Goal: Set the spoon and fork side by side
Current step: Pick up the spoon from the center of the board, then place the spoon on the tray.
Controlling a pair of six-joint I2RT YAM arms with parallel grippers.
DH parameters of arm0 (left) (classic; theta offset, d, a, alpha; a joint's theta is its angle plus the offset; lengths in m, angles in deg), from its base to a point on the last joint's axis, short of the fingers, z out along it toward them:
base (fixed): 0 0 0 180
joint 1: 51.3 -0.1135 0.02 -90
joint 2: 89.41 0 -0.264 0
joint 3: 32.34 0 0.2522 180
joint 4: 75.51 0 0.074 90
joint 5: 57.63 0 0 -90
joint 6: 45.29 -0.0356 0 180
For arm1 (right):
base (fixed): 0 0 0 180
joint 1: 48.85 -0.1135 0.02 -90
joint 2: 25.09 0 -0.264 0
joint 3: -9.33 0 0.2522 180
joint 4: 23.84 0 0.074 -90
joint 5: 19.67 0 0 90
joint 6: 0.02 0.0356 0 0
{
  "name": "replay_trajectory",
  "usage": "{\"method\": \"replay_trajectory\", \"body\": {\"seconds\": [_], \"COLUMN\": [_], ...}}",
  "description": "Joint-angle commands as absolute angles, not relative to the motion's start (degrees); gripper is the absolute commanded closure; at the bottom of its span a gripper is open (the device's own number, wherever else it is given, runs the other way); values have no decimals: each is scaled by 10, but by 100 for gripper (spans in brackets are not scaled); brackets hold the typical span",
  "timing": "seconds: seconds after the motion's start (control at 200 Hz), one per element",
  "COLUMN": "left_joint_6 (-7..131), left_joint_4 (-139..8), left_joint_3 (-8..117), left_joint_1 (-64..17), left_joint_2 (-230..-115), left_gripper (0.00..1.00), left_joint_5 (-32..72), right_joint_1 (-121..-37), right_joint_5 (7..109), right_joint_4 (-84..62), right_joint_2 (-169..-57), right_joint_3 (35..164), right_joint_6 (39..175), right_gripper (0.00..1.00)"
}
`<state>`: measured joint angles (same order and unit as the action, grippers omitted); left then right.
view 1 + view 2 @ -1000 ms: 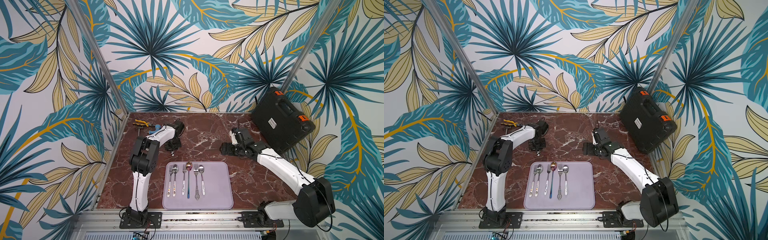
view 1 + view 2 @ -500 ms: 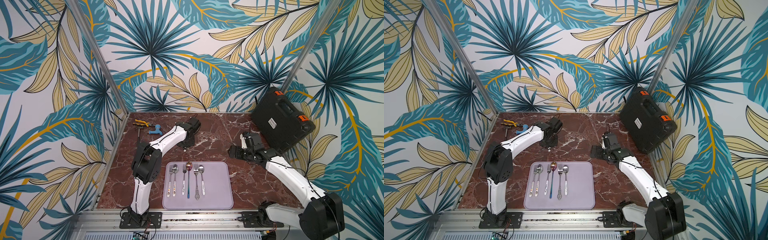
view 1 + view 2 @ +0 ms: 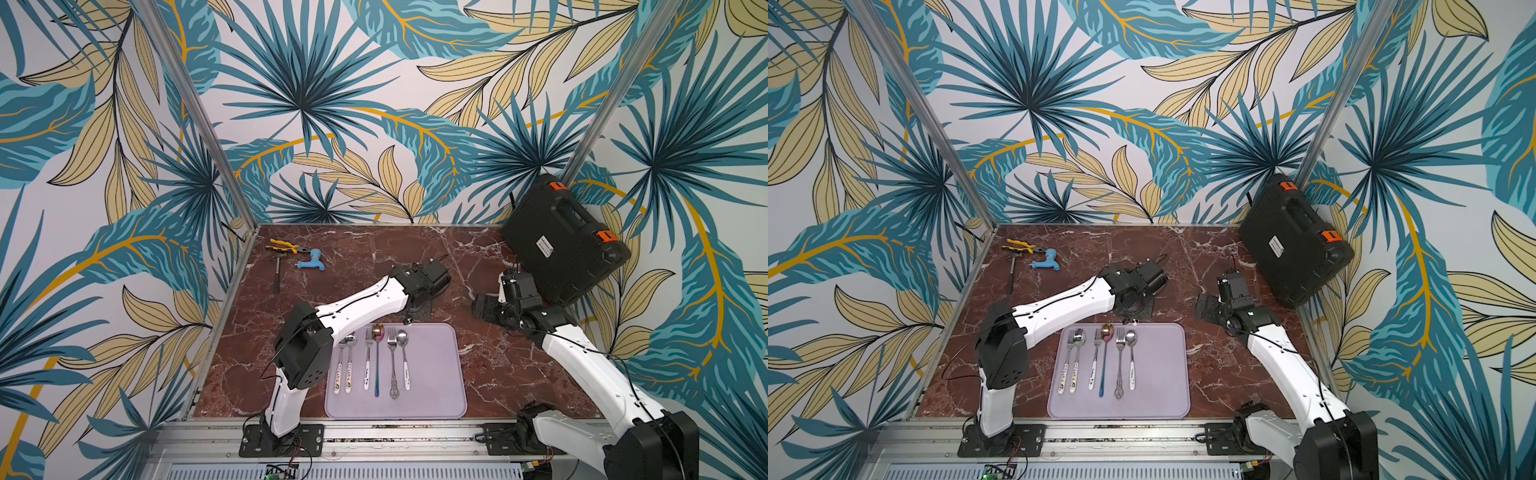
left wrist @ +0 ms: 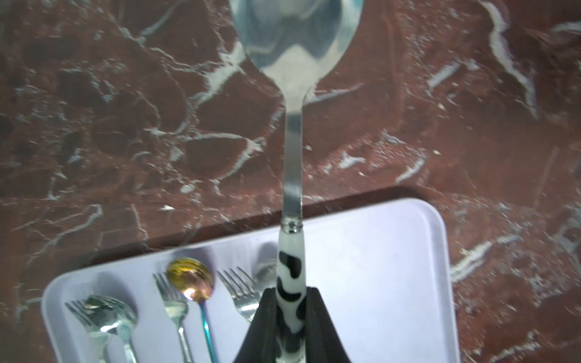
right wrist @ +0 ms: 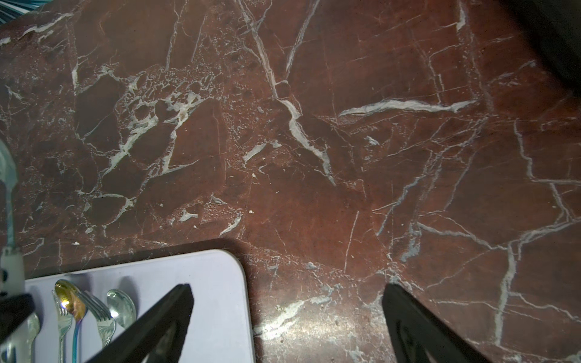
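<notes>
My left gripper (image 4: 290, 301) is shut on the black-and-white spotted handle of a steel spoon (image 4: 290, 157). The spoon's bowl reaches out over the marble past the far edge of the lavender tray (image 4: 377, 267). In a top view this gripper (image 3: 417, 311) hangs just behind that edge. On the tray (image 3: 436, 374) lie three forks, each beside a spoon; the rightmost fork (image 3: 392, 361) has a steel spoon (image 3: 403, 357) next to it. My right gripper (image 5: 289, 289) is open and holds nothing, above the marble off the tray's far right corner.
A black tool case (image 3: 561, 245) leans in the back right corner, close behind the right arm. Yellow pliers (image 3: 286, 247), a blue tap (image 3: 309, 263) and a thin dark tool (image 3: 276, 274) lie at the back left. A gold-bowled spoon (image 3: 377, 332) lies mid-tray.
The left arm has swung from the back left to the middle, just behind the tray, its jaws shut throughout. The right arm has drawn back to the right and its jaws have widened slightly.
</notes>
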<state>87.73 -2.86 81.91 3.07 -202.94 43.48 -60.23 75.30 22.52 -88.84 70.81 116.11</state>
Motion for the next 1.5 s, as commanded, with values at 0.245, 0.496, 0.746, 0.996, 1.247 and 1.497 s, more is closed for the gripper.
{"method": "replay_trajectory", "body": {"seconds": [0.245, 0.496, 0.746, 0.996, 1.247, 1.497], "left_joint_6": [968, 1040, 1088, 1099, 1098, 1104], "left_joint_4": [-56, -110, -165, -163, -162, -175], "left_joint_3": [749, 681, 646, 649, 657, 655], "left_joint_1": [125, 171, 180, 181, 174, 170], "left_joint_2": [-2013, -2013, -2016, -2032, -2063, -2070], "left_gripper": [100, 100, 100, 100, 100, 94], "left_joint_5": [405, 389, 353, 357, 345, 336], "right_joint_1": [-584, -560, -552, -549, -548, -548], "right_joint_5": [773, 767, 759, 757, 755, 752], "right_joint_4": [232, 228, 220, 218, 218, 217], "right_joint_2": [-879, -869, -865, -860, -856, -855], "right_joint_3": [688, 685, 676, 674, 673, 672], "right_joint_6": [1166, 1166, 1169, 1169, 1169, 1169], "right_gripper": [0, 0, 0, 1, 0, 0]}}
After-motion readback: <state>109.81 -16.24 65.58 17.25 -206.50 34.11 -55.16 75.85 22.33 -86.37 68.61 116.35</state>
